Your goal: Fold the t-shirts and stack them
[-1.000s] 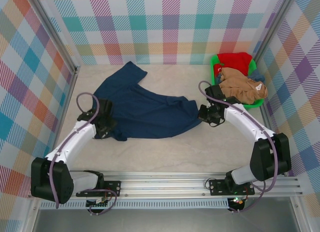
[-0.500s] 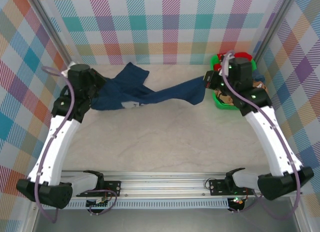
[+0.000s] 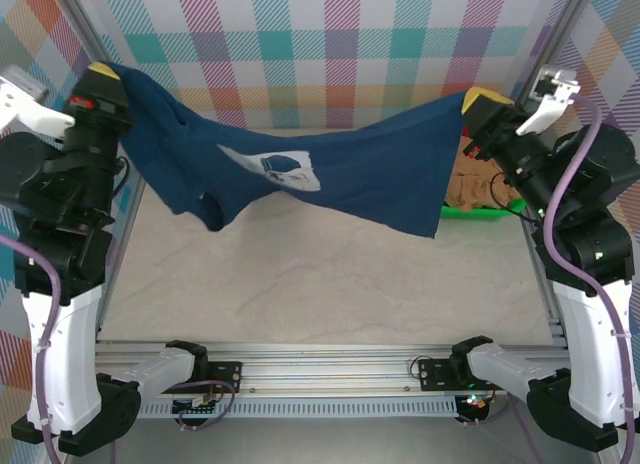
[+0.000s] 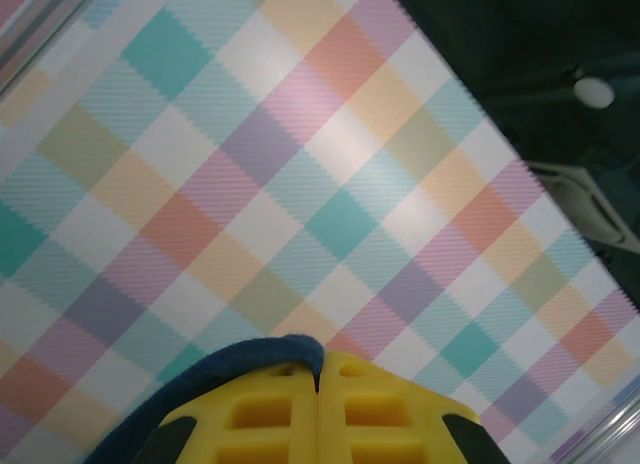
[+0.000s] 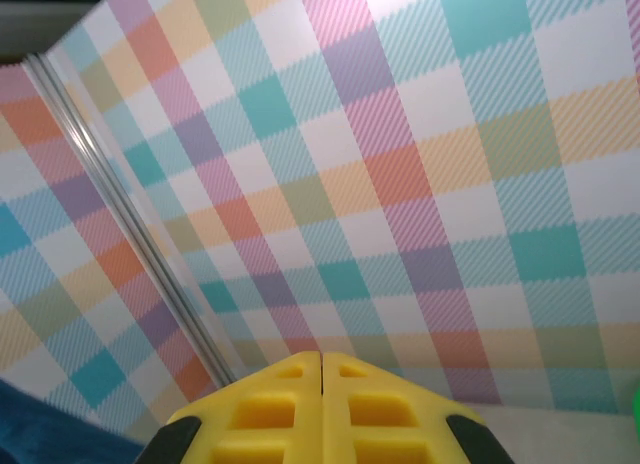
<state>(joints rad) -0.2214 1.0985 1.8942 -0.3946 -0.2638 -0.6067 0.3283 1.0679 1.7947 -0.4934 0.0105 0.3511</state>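
The dark navy t-shirt (image 3: pixel 330 179) with a white print hangs stretched in the air between both arms, well above the table. My left gripper (image 3: pixel 103 76) is shut on its left end, high at the left wall; navy cloth (image 4: pixel 220 379) curls over the yellow fingertips (image 4: pixel 290 414). My right gripper (image 3: pixel 482 101) is shut on the shirt's right end, high at the right; a patch of navy cloth (image 5: pixel 50 429) shows at the lower left of the right wrist view. The tan-brown t-shirt (image 3: pixel 475 189) lies in the green basket (image 3: pixel 480 214), partly hidden behind my right arm.
Checkered walls (image 3: pixel 340 54) close in the back and both sides, with metal corner posts (image 5: pixel 120 209). The beige table (image 3: pixel 320 274) lies bare under the hanging shirt. A metal rail (image 3: pixel 330 369) runs along the near edge.
Both arms rose sharply and spread apart, lifting the navy shirt off the table and stretching it out in the air. The white print now faces up.
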